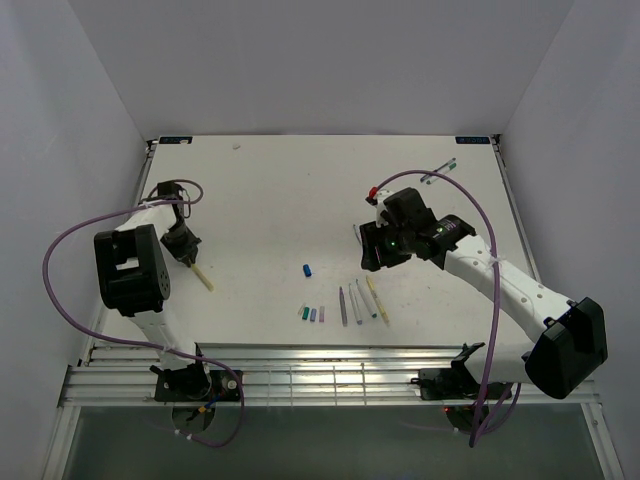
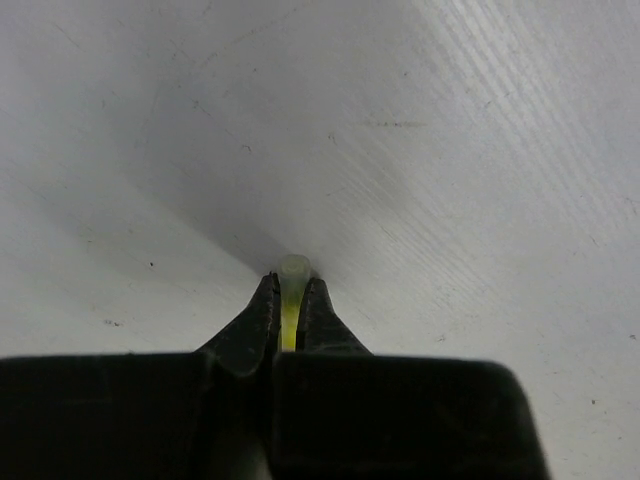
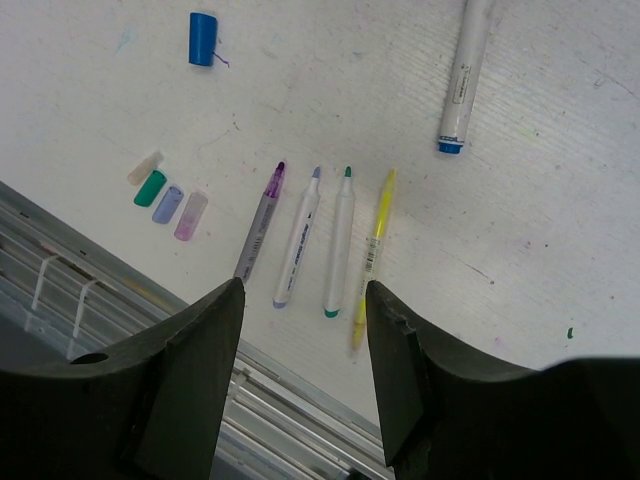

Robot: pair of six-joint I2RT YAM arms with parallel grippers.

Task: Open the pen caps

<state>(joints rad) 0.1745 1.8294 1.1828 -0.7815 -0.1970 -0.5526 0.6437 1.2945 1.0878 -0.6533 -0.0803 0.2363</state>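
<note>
My left gripper [image 2: 291, 285] is shut on a thin yellow pen [image 2: 289, 325]; the pen's pale translucent end [image 2: 293, 268] pokes out past the fingertips, low over the table. From above, that pen [image 1: 203, 277] slants out below the left gripper [image 1: 188, 255]. Four uncapped pens lie side by side: purple [image 3: 260, 220], blue [image 3: 298, 235], green [image 3: 338, 245] and yellow [image 3: 373, 250]. Left of them lies a row of pen caps: pale [image 3: 145, 167], green [image 3: 150, 188], lilac [image 3: 167, 204] and pink [image 3: 190, 216]. A blue cap [image 3: 203, 39] lies apart. My right gripper [image 3: 305, 300] hangs open and empty above the pens.
A thick white marker with a blue end [image 3: 462, 80] lies beyond the row of pens. Another pen [image 1: 438, 172] rests at the back right. Metal rails [image 1: 320, 375] run along the table's near edge, just below the pens. White walls close in the table.
</note>
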